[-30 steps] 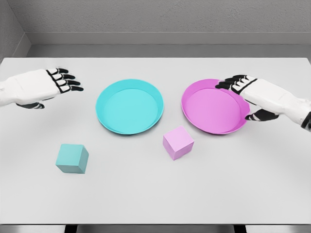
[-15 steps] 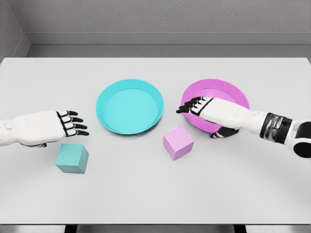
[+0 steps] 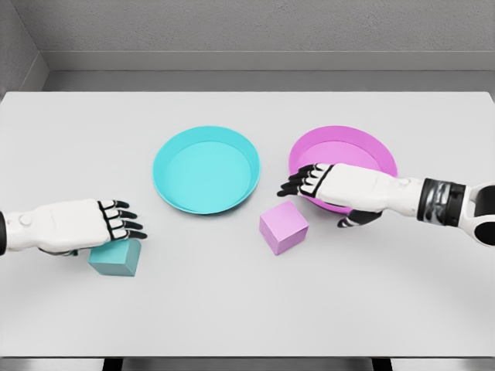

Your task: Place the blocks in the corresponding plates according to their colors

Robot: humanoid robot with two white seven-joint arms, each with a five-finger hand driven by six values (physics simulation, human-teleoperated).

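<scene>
A teal block (image 3: 117, 260) lies at the front left of the table, partly covered by my left hand (image 3: 116, 222), which hovers over its top with fingers stretched out and open. A pink block (image 3: 283, 227) sits near the middle. Just above and right of it my right hand (image 3: 303, 180) reaches in over the front rim of the pink plate (image 3: 363, 144), fingers extended and open, holding nothing. The teal plate (image 3: 206, 169) lies left of the pink plate with nothing in it.
The white table (image 3: 247, 309) ends at a front edge near the bottom of the picture. A grey wall runs behind its far edge.
Both hands have come down and inward. The left one dropped from beside the teal plate onto the teal block. The right one moved from the pink plate's right rim to just above the pink block.
</scene>
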